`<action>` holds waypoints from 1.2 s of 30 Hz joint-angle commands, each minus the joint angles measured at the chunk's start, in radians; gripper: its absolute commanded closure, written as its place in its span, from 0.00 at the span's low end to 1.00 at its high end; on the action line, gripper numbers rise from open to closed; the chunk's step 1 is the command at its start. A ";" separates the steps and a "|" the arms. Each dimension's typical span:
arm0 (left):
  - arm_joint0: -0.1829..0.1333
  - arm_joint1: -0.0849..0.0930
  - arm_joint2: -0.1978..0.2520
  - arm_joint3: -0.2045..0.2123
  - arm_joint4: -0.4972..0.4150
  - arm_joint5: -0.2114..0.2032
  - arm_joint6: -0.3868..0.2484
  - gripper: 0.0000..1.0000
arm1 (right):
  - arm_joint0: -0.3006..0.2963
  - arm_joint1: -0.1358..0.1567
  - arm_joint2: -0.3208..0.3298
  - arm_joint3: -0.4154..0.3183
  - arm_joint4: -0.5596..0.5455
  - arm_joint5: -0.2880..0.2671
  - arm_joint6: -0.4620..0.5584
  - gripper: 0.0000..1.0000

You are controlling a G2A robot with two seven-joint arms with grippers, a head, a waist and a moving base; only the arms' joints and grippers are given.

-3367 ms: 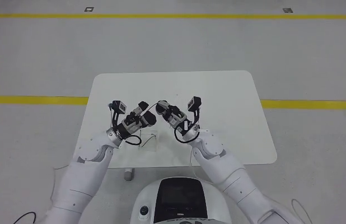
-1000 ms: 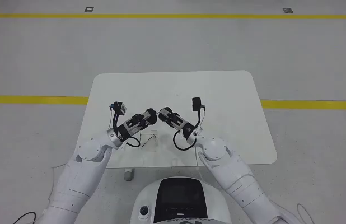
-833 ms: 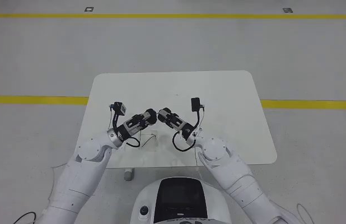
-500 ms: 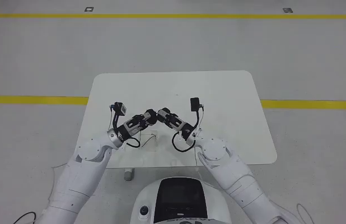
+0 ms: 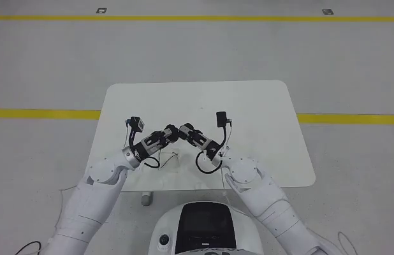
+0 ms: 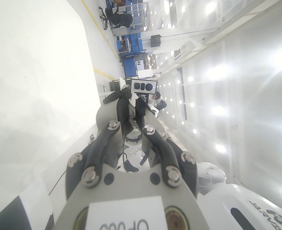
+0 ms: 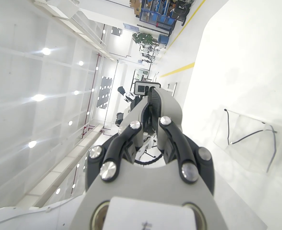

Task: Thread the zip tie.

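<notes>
- A clear plastic bag (image 5: 173, 159) is seen lying flat on the white table (image 5: 248, 108), in the part of the table near to the robot. This bag is taken as the reference for all places below.
- Some spare black ties (image 7: 246, 135) are kept inside the bag. One is bent in an angle and one is nearly straight.
- The left gripper (image 5: 170, 133) is held above the table, just beyond the far edge of the bag, on the bag's left half.
- The right gripper (image 5: 183, 133) is held just beyond the same far edge, on the bag's right half. The tips of the two grippers are brought almost into contact, pointing at each other.
- The fingers of the right gripper are pressed together on the zip tie (image 7: 147, 162). A ribbed black arc of the other arm's cable is seen curving behind the fingers, near the palm.
- The fingers of the left gripper are drawn in to a narrow gap, and a thin black strand of the same zip tie is pinched between them in the left wrist view.
- The zip tie is thus held in the air between both grippers, above the table and not touching the bag.
</notes>
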State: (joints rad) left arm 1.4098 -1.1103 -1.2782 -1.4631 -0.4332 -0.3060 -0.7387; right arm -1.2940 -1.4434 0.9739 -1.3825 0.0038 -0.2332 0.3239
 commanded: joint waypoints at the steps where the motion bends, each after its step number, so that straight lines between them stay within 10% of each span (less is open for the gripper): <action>1: 0.001 0.001 0.001 -0.002 0.000 0.000 0.002 0.90 | -0.001 0.000 0.001 -0.002 0.001 -0.001 0.000 1.00; 19: -0.002 0.006 0.011 0.008 -0.010 -0.006 0.006 1.00 | -0.003 0.001 0.002 -0.004 0.025 0.002 0.009 1.00; 20: -0.002 0.006 0.011 0.008 -0.011 -0.007 0.006 1.00 | -0.003 0.001 0.002 -0.003 0.028 0.003 0.010 0.73; 21: -0.001 0.006 0.009 0.008 -0.013 -0.009 0.006 1.00 | -0.003 0.000 0.005 -0.002 0.036 0.005 0.007 0.00; 36: 0.012 0.017 -0.027 0.005 -0.105 -0.034 -0.085 1.00 | -0.021 0.010 0.071 -0.004 0.194 0.024 0.086 0.00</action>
State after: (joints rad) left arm 1.4225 -1.0936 -1.3051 -1.4581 -0.5402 -0.3404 -0.8238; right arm -1.3145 -1.4331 1.0452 -1.3864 0.2000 -0.2078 0.4109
